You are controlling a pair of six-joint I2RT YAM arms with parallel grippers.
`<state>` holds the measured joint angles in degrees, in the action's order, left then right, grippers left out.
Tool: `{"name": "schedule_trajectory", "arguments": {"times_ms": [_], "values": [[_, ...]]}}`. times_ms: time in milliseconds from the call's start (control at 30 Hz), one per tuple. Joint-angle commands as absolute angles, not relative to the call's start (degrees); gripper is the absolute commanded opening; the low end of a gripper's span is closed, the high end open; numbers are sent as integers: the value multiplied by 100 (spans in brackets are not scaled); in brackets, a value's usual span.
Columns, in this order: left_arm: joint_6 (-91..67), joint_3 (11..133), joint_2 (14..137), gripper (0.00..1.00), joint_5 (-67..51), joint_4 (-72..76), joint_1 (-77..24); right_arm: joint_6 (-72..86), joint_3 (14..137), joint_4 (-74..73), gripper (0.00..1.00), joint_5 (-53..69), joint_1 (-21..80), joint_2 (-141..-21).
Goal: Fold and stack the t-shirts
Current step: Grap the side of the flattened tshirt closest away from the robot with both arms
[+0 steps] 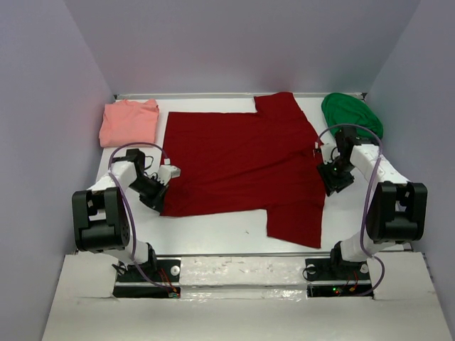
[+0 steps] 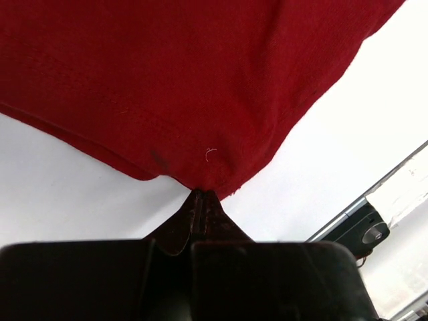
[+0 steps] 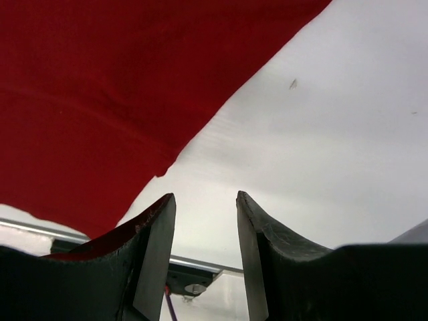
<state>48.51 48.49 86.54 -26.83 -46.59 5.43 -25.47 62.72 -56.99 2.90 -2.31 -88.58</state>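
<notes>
Across the middle of the top view, the red shirt [image 1: 242, 163] lies spread flat on the white table [image 1: 213, 234]. One sleeve points to the upper edge of the frame and the other to the lower right. At upper left, the pink shirt [image 1: 129, 121] is folded into a rectangle just beside the red shirt's left edge. At upper right, the green shirt [image 1: 351, 114] sits bunched in a heap near the red shirt's upper sleeve.

At the lower left corner of the red shirt is the left gripper [image 2: 198, 198]. Its wrist view shows the fingers pressed together on that corner. The cloth puckers to a point where the tips pinch it.

At the right edge of the red shirt, mid-right in the top view, is the right gripper [image 3: 206, 204]. Its jaws stand moderately apart with nothing between them, and bare table shows through the gap. The cloth edge runs just left of the left finger.
</notes>
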Motion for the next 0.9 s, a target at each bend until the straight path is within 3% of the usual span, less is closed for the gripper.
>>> {"name": "schedule_trajectory", "arguments": {"times_ms": [0, 267, 867], "values": [[4773, 4816, 8341, 0, -2628, -4702, 475, -2716, 6372, -6204, 48, 842, -421, -8797], [4755, 4799, 8235, 0, -2610, -4667, 475, -3252, 6346, -6566, 44, 1766, -422, -9298], [4649, 4781, 8358, 0, -2531, -4605, 448, -3208, 6161, -5784, 41, 1301, -422, -10107]]}}
